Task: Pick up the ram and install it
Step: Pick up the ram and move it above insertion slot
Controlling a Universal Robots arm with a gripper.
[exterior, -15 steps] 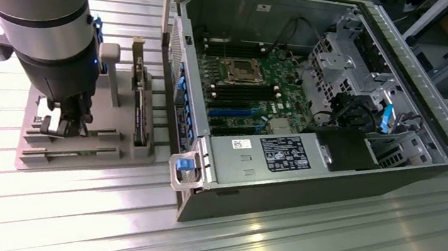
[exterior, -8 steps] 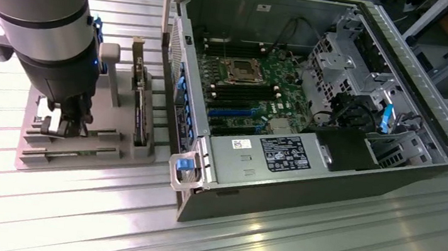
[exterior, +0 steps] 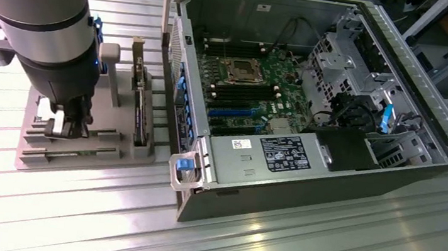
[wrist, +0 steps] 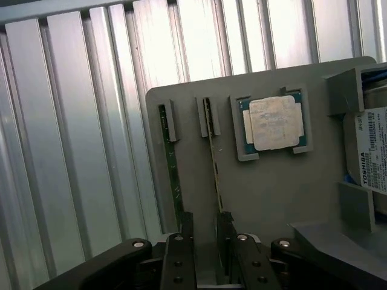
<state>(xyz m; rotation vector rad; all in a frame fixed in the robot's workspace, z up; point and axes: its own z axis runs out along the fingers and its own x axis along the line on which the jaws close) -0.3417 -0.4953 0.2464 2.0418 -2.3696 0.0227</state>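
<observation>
One ram [wrist: 214, 157] stands edge-up in the tray [wrist: 272, 193], a second stick [wrist: 172, 163] apart beside it, the released pincer [wrist: 205, 222] at its end.

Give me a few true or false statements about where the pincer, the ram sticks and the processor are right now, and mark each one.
1. The pincer is inside the computer case. False: it is down over the gray tray, on the exterior view's left of the case.
2. Two ram sticks stand on edge in the tray's slots. True.
3. The pincer holds the processor. False: the processor lies in its own recess on the tray.
4. The case is open, with its motherboard showing. True.
</observation>
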